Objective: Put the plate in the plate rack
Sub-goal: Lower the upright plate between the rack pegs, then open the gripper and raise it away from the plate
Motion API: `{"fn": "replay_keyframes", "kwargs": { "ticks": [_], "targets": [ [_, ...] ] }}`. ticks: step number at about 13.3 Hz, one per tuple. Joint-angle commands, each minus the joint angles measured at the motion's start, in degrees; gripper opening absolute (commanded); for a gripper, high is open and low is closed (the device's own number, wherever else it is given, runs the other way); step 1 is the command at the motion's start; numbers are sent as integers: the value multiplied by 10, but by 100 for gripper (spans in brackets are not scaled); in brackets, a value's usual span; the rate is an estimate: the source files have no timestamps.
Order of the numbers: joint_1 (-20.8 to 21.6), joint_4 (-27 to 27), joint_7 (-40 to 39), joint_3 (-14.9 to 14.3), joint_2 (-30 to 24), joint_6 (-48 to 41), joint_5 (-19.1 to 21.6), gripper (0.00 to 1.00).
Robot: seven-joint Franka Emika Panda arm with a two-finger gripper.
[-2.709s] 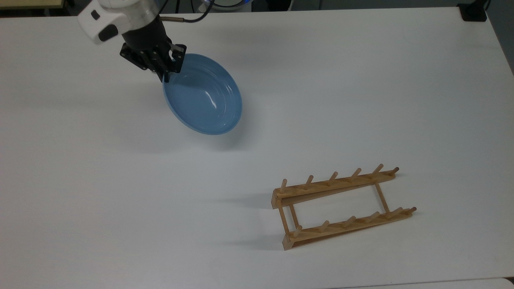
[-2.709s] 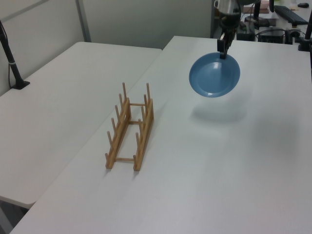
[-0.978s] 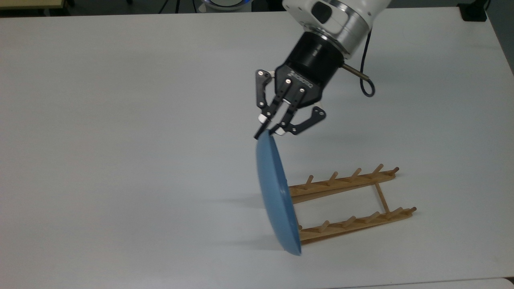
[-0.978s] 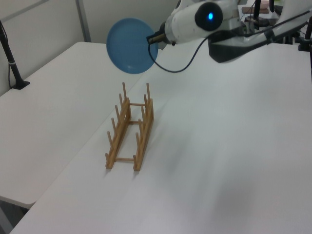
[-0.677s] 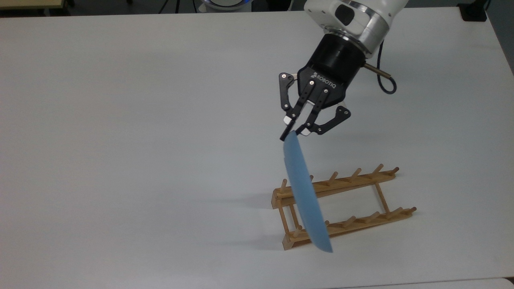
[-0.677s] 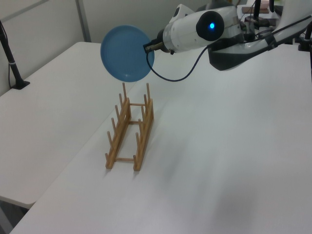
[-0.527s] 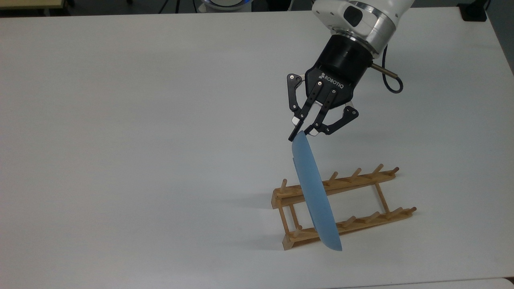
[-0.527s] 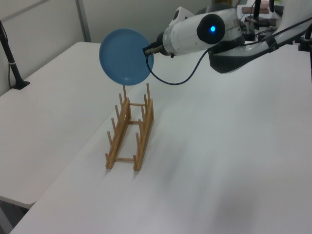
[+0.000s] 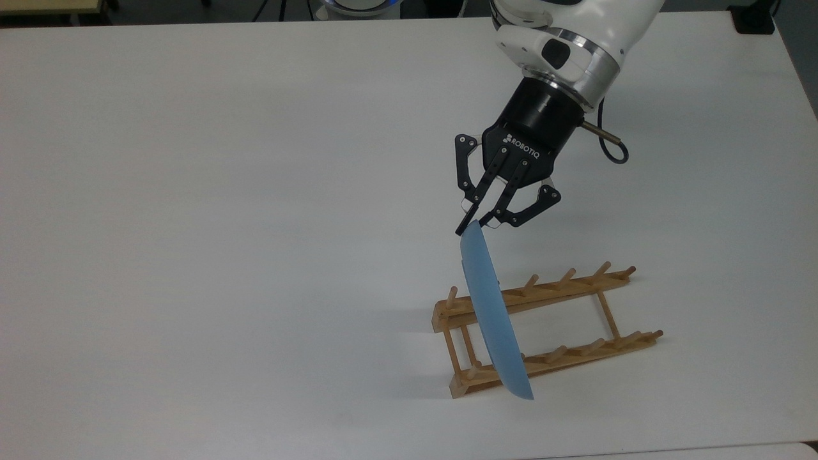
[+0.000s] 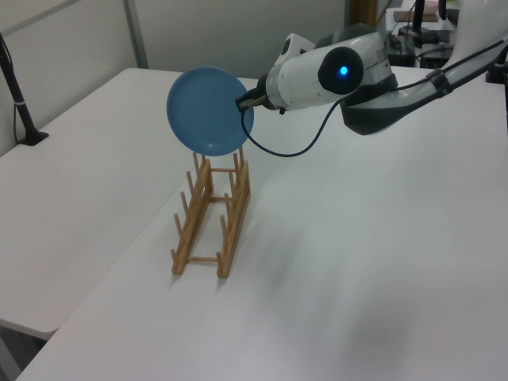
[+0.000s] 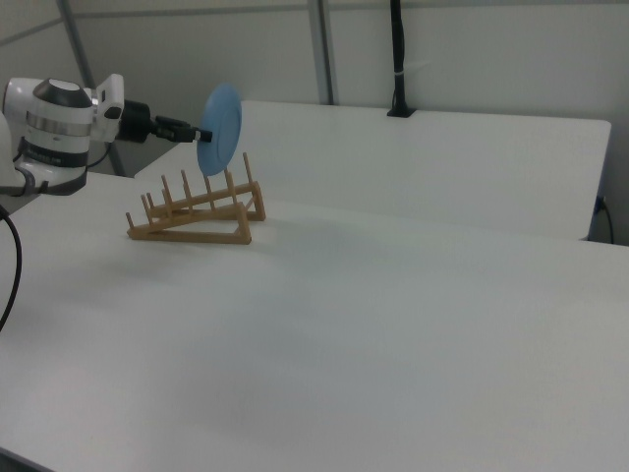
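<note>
Clamped on the rim, the pincer (image 9: 470, 225) holds the plate (image 9: 492, 313) edge-on above the plate rack (image 9: 562, 319) at the frame's lower right, lowering into a slot not yet done.

The arm (image 9: 575, 32) is glossy white with a silver ring and a black wrist marked ROBOTIQ. The black linkage gripper (image 9: 471, 223) shows silver screws. A black cable (image 9: 607, 144) loops beside it, and a blue light (image 10: 343, 70) glows on the arm.

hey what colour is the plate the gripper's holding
Plain light blue, no pattern. The plate shows best in the left view, its face turned toward the camera.
</note>
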Motion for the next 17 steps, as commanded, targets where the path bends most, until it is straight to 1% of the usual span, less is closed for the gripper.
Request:
{"fn": "replay_keyframes", "kwargs": {
  "ticks": [1,6,12,14,15,16,17],
  "targets": [
    [7,-27,15,-4,-5,-5,-18,0],
    [9,-26,30,-4,-2,-12,-36,0],
    [10,-35,31,-4,17,-13,-36,0],
    [5,-35,31,-4,18,-12,-28,40],
    [3,-33,32,-3,13,-12,-25,66],
    [2,-31,28,-3,7,-11,-13,86],
    [3,-31,24,-3,0,-12,-3,87]
  ]
}}
